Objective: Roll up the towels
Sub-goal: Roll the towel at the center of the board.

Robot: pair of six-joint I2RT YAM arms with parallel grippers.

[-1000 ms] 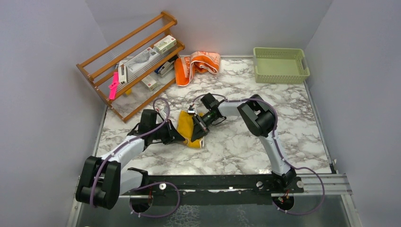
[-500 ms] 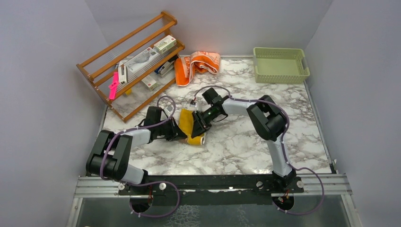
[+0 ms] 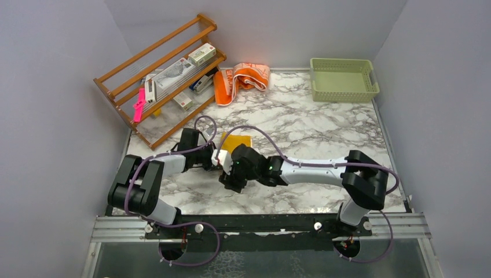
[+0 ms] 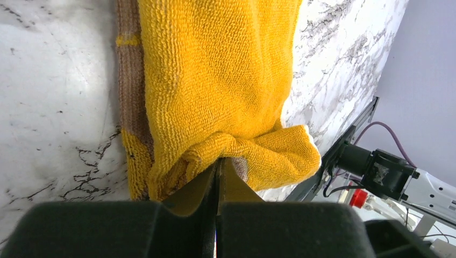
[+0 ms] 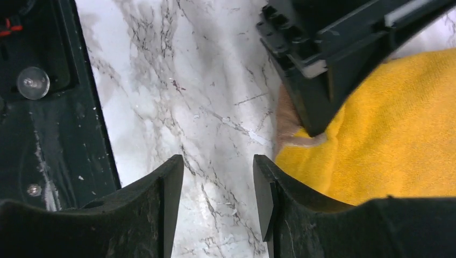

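Observation:
The mustard-yellow towel (image 3: pixel 238 141) lies mid-table, largely covered by both arms. Close up, the yellow towel (image 4: pixel 215 80) stretches away from my left gripper (image 4: pixel 219 163), which is shut on a bunched fold at its near end. From above, the left gripper (image 3: pixel 217 157) sits at the towel's near-left side. My right gripper (image 3: pixel 230 179) hovers open over bare marble just in front of the towel. In its wrist view the right gripper (image 5: pixel 218 169) holds nothing and the yellow towel (image 5: pixel 398 140) lies to the right. The orange printed towel (image 3: pixel 240 80) lies crumpled at the back.
A wooden rack (image 3: pixel 162 72) with boxes leans at the back left. A pale green basket (image 3: pixel 343 79) stands at the back right. The black mounting rail (image 3: pixel 260 223) runs along the near edge, close to the right gripper.
The right gripper has opened, let go of the yellow towel and swung toward the near edge. The left gripper, still shut on the towel, has shifted it toward the back.

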